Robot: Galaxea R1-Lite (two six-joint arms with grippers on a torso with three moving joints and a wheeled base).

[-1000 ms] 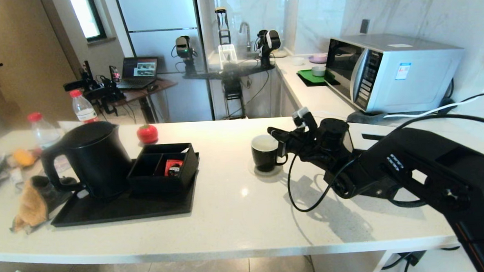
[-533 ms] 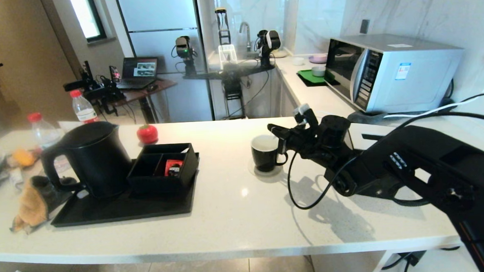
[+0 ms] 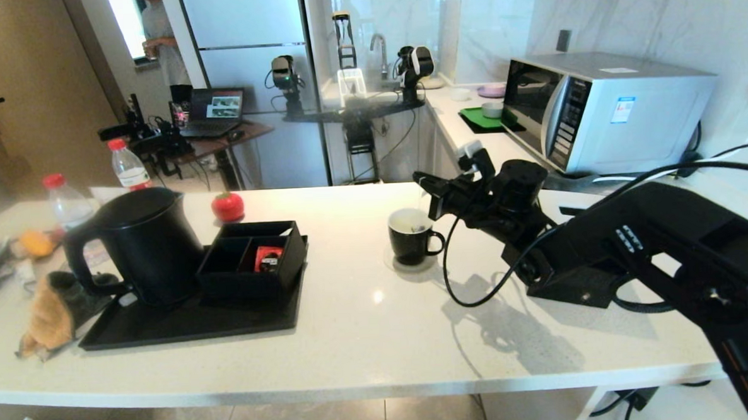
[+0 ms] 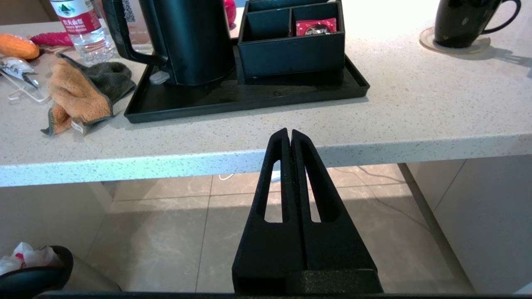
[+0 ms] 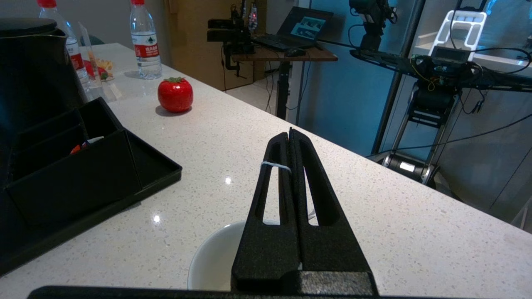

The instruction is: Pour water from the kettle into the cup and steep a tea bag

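The right gripper [image 3: 424, 184] is held just above and slightly behind the cup [image 3: 411, 236], its jaws pressed together on a thin white string [image 5: 275, 165] that is looped over one finger [image 5: 272, 182]. In the head view the string is seen running down from the fingertips into the cup; the tea bag itself can be made out there, inside the white interior near the rim. The cup stands on a small round coaster [image 3: 408, 264], directly beneath the gripper, with its handle turned toward the arm.

The kettle [image 3: 139, 243] is set well to the gripper's left, on a black tray [image 3: 183, 322], with its lid on. Beside it on the tray a black compartment box [image 3: 254, 258] is placed, with a red packet [image 3: 267, 257] in one section. A red tomato-shaped object [image 3: 227, 206] is seen behind the box.

The left gripper [image 4: 289, 135] is parked below the counter edge, well apart from the cup, its fingers closed on nothing.
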